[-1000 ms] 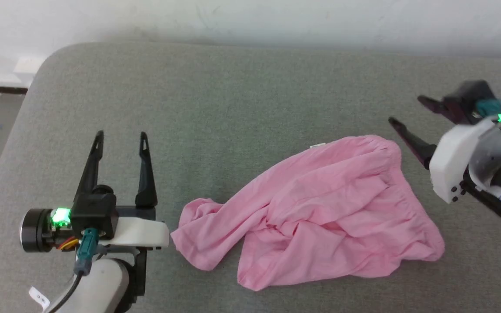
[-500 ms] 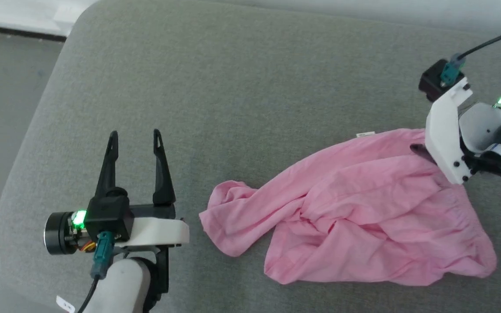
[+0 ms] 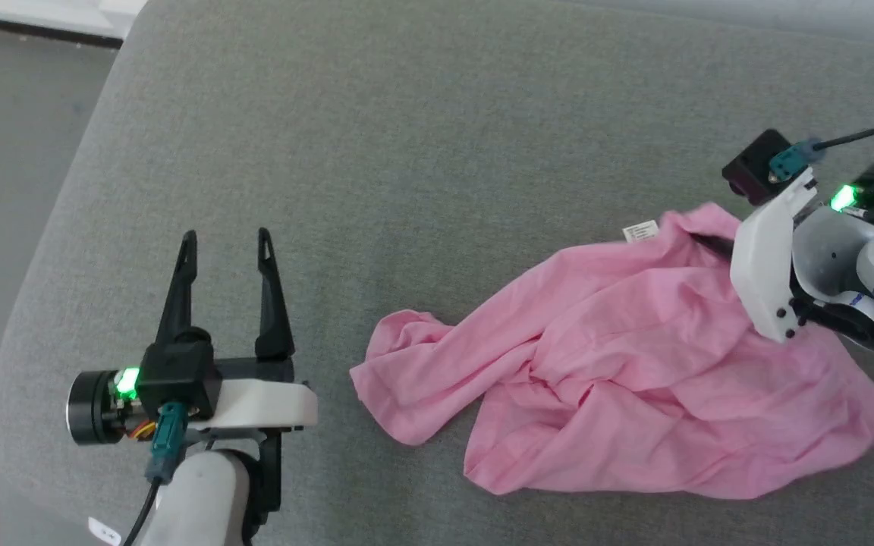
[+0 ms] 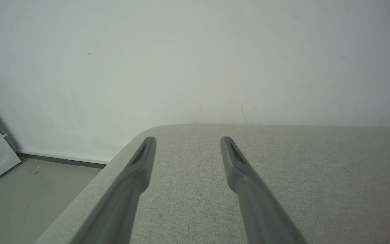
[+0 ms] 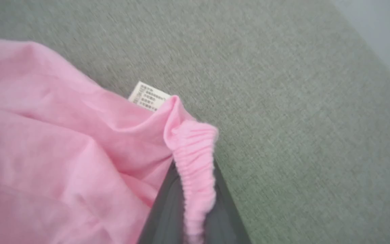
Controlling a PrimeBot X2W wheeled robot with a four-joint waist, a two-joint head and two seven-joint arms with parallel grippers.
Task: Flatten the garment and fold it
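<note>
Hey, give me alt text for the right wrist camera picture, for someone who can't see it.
The right gripper pinches the gathered elastic waistband of crumpled pink shorts between its two dark fingers, seen close up. A small white printed tag sticks out at the shorts' edge just beyond the pinch, and grey upholstery lies underneath.

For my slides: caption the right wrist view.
The right gripper pinches the pink shorts by the gathered waistband, near the white tag.
</note>
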